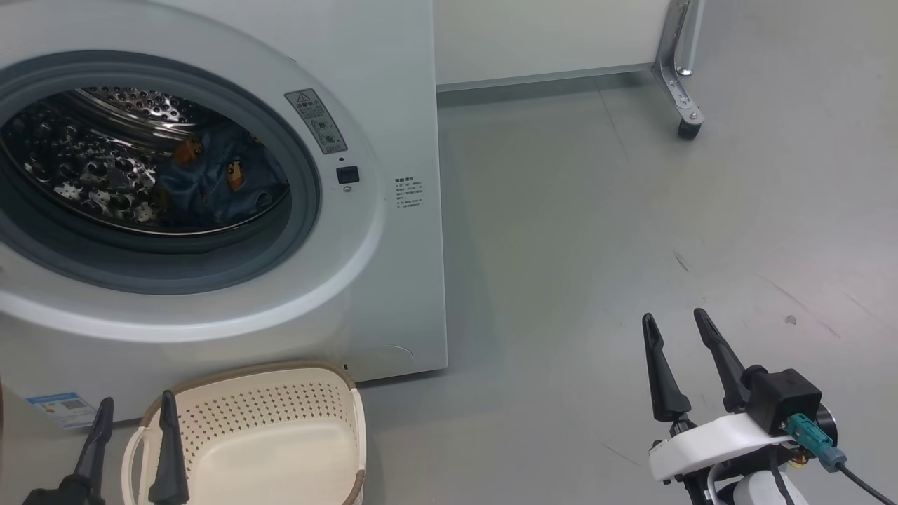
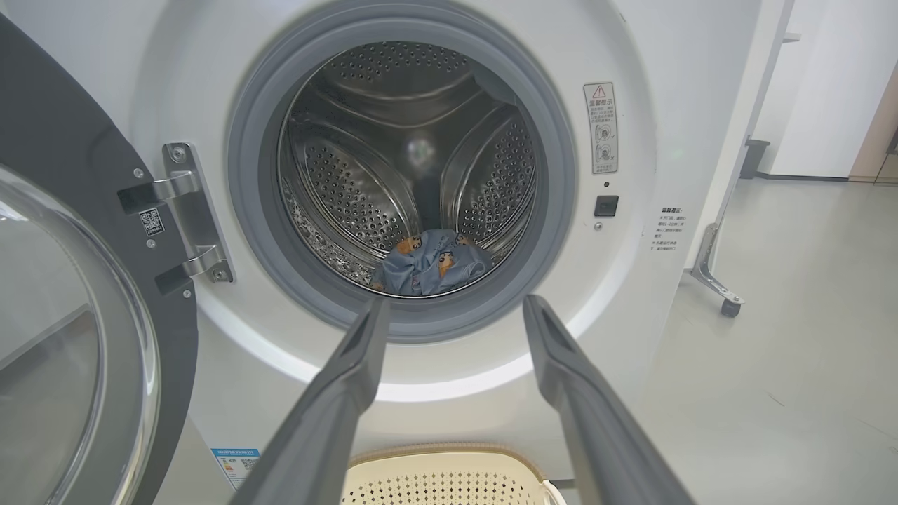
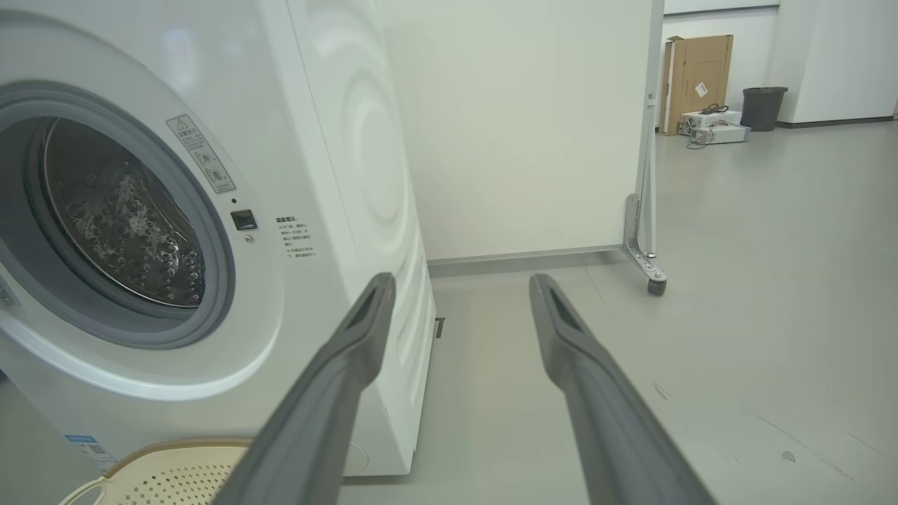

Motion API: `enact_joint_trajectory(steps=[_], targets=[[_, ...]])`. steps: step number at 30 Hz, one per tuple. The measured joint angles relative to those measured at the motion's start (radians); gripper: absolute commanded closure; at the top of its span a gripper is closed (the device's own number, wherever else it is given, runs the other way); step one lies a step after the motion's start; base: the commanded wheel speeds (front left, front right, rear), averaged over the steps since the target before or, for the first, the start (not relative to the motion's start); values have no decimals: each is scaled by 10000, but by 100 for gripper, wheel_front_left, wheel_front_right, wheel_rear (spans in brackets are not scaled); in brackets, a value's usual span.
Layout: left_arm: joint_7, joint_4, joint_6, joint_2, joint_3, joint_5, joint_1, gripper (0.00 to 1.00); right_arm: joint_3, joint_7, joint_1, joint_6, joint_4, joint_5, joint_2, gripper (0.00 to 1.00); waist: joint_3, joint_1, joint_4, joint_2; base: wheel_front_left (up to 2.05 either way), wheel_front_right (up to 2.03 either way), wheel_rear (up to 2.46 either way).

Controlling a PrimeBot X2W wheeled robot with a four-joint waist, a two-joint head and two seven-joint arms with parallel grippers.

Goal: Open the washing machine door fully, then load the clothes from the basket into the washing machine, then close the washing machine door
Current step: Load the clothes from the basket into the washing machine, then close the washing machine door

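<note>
- Step in hand, my read: loading looks done and closing the door is due. The basket [image 1: 266, 414] sits at 7 o'clock in head view, on the floor [image 1: 596, 245] just before the washing machine [image 1: 410, 280]. It shows a bare cream inside w/ no fabric seen, tho its near end is cut off by the frame.
- The clothes [image 2: 431, 263] are a blue bundle w/ orange patches. They lie at the bottom of the drum [image 2: 351, 189], 6 o'clock of the opening in left wrist view, behind the grey seal [image 2: 252, 210]. Nothing seen hanging over it.
- The washing machine door [image 2: 84, 337] is swung wide on its hinge [image 2: 186, 217], at 9 o'clock of the opening in left wrist view.
- Left tool [image 1: 136, 400]: fingers spread wide, nothing between them. It's at 7 o'clock in head view, by the basket's left end, aimed at the drum mouth.
- Right tool [image 1: 673, 315]: likewise spread wide & empty. It's at 4 o'clock in head view, over bare floor, well apart from the machine.
- Next move, judged: the left arm is nearer the door, so it'd go out toward 9 o'clock and get behind the door. Then it'd sweep the door round to the latch slot [image 1: 347, 174] at 3 o'clock of the opening. A push, not a pinch, is prob. enough.
- Watch: the door's arc passes above the basket, and I can't tell the clearance. A firm last press is likely needed for the latch to catch.
</note>
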Motion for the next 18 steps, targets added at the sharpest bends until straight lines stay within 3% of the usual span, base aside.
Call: enact_joint_trajectory(steps=[18], targets=[[0, -215, 0, -21, 36, -19, 3, 0, 2, 0, 3, 0, -59, 0, 0, 0, 81, 0, 22, 0, 0, 0, 0]])
